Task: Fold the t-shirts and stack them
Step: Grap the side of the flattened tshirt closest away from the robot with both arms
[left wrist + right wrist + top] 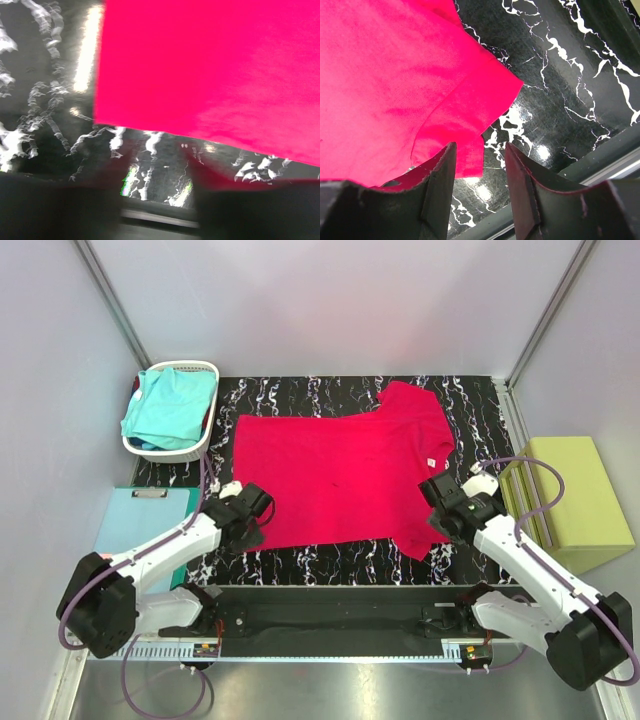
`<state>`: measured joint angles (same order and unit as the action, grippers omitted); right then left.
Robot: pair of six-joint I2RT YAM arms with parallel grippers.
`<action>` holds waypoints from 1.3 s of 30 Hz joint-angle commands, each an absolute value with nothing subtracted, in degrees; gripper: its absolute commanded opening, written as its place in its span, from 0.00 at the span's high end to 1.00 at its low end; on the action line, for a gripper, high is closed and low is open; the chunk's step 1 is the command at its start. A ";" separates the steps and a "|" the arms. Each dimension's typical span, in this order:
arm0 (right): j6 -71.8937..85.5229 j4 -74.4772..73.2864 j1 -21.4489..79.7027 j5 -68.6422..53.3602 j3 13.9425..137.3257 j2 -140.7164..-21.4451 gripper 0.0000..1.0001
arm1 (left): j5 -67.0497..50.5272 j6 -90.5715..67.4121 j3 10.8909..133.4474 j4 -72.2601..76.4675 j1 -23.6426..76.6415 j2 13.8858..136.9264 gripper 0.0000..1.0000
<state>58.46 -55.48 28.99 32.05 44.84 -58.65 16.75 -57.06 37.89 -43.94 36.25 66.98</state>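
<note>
The crimson-red t-shirt (340,470) lies spread flat on the black marbled table top. The turquoise t-shirt (170,405) is bunched in a white basket (205,368) at the far left. My left gripper (252,518) is low at the red shirt's near left corner. In the blurred left wrist view it (157,185) is open and empty, with the shirt's edge (210,75) just ahead. My right gripper (438,502) is over the near right sleeve. In the right wrist view it (480,152) is open, with the sleeve's corner (470,115) between its fingers (437,172).
A yellow-green block (575,502) stands to the right of the table top. A flat light-blue mat (140,522) lies at the near left beside my left arm. Grey walls close the far side and both sides. A black rail runs along the near edge.
</note>
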 commanded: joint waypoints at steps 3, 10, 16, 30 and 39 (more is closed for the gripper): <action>55.73 -55.90 29.53 33.92 46.49 -56.87 0.50 | 19.69 -60.91 41.57 -48.08 35.77 64.96 0.30; 53.44 -54.84 29.44 33.58 47.55 -57.04 0.50 | 18.20 -57.92 36.39 -43.58 33.58 56.41 0.01; 51.24 -53.61 29.44 33.05 48.51 -57.31 0.49 | 15.65 -58.44 37.09 -44.56 30.41 65.03 0.30; 48.87 -53.00 29.44 32.96 48.69 -55.81 0.49 | 14.85 -62.84 36.12 -45.44 29.09 70.05 0.55; 48.16 -52.56 29.44 32.26 48.52 -55.20 0.48 | 14.24 -63.19 35.51 -44.47 27.95 72.95 0.59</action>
<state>49.04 -53.82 29.04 31.97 46.96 -56.60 15.00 -62.19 35.94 -45.39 28.49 72.25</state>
